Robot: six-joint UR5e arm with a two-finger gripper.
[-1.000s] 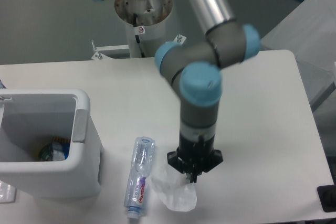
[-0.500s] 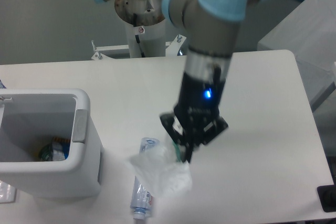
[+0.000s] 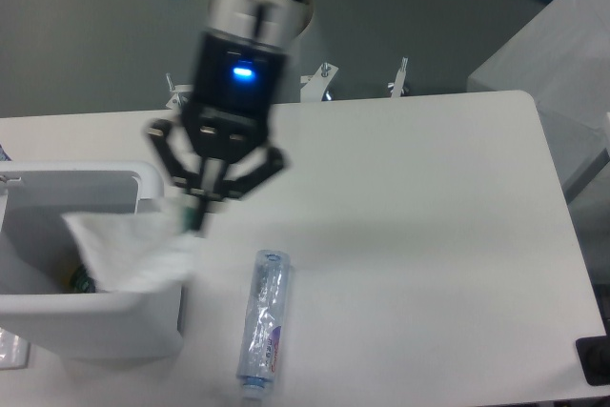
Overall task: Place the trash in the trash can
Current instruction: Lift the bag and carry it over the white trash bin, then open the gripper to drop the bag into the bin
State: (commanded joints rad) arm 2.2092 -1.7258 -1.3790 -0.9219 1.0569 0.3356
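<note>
My gripper [image 3: 198, 221] is shut on the thin translucent white plastic bag [image 3: 129, 250], which hangs from the fingertips over the right rim of the white trash can [image 3: 57, 307] at the left. The clear bluish plastic bottle [image 3: 263, 323] lies on the table to the right of the can, below and right of my gripper, white neck toward the front edge. The image of the arm is motion-blurred.
Some coloured trash [image 3: 76, 280] shows at the bottom of the can, partly behind the bag. The robot's base column [image 3: 259, 40] stands at the back edge of the table. A grey surface [image 3: 553, 54] lies beyond the table's right edge.
The gripper has lifted the bag off the table beside the bottle and swung it left and up to the trash can's right rim. The bottle stays on the table.
</note>
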